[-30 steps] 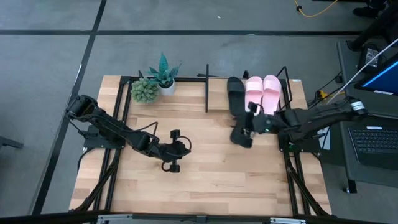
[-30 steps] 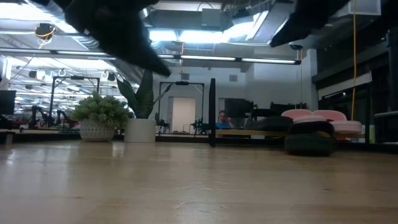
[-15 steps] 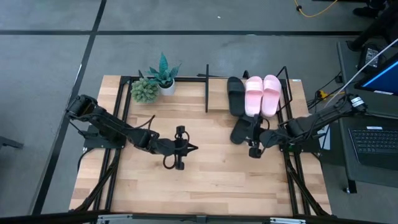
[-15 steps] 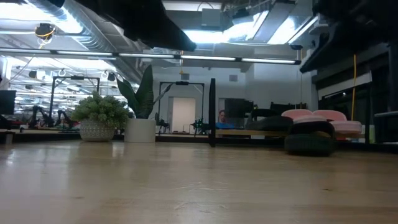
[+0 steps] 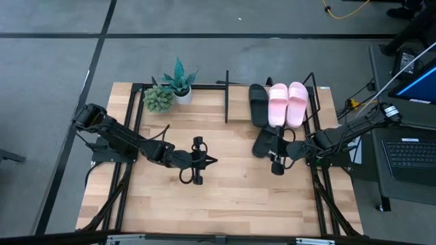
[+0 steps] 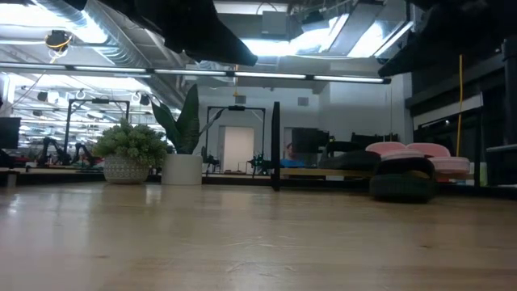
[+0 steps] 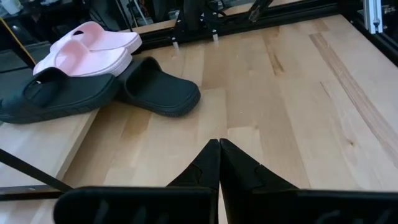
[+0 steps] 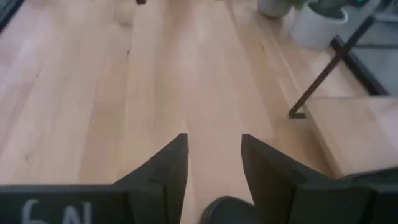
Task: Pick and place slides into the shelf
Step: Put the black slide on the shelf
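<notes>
Two pale pink slides (image 5: 287,103) and one black slide (image 5: 257,103) lie side by side on the shelf (image 5: 226,99) at the table's far right. They also show in the left wrist view, the pink slides (image 7: 87,48) beside the black slide (image 7: 53,94). The second black slide (image 5: 264,141) rests sole-down on the table just before the shelf, and the low view shows this black slide (image 6: 401,186) too. My right gripper (image 5: 275,162) hovers open near that slide's near side, touching nothing; its fingers stand apart in its wrist view (image 8: 214,155). My left gripper (image 5: 206,161) is shut at mid-table (image 7: 219,152).
Two potted plants (image 5: 170,92) stand at the table's far edge, left of the shelf. The shelf's wood board (image 8: 348,130) and a black rod (image 8: 326,71) lie ahead of my right gripper. Bare wood spreads across the table's middle and near half. Black arm frames run along both sides.
My right gripper has drawn back from over the black slide on the table toward the near edge, and stands clear of it. The slide has stayed where it was. My left gripper has moved a little toward the table's right and turned about its axis.
</notes>
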